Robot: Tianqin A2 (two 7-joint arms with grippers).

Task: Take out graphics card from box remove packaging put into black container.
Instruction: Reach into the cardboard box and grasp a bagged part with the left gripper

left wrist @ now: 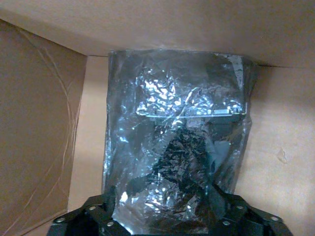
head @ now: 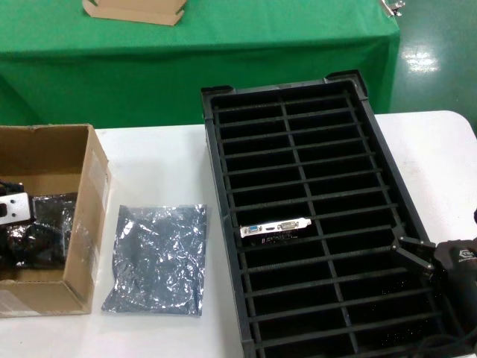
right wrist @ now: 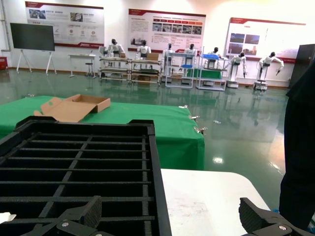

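Graphics card (head: 275, 227) sat in a slot of black container (head: 223, 194), w/ empty packaging (head: 158, 259) flat on desk (head: 160, 160) beside it. Right gripper (right wrist: 170, 219) hovered over container's near right edge, fingers (right wrist: 78, 216) spread apart. Left gripper (left wrist: 165, 216) was down inside box (head: 82, 216), fingers (left wrist: 98, 209) wide around another bagged card (left wrist: 179, 147), not clamped.

A white table (head: 164, 171) fills the near ground, and at twelve o'clock behind it stands a table draped in green cloth (head: 223, 45) with a flat tan cardboard tray (head: 134, 10) on top. The floor (right wrist: 236, 123) is glossy green and mirrors the ceiling lights. Along the far white wall (right wrist: 115, 19) hang large posters (right wrist: 167, 29), with a dark screen on a stand (right wrist: 32, 37) at ten o'clock and workbenches with racks (right wrist: 147, 66) lined up beneath the posters.
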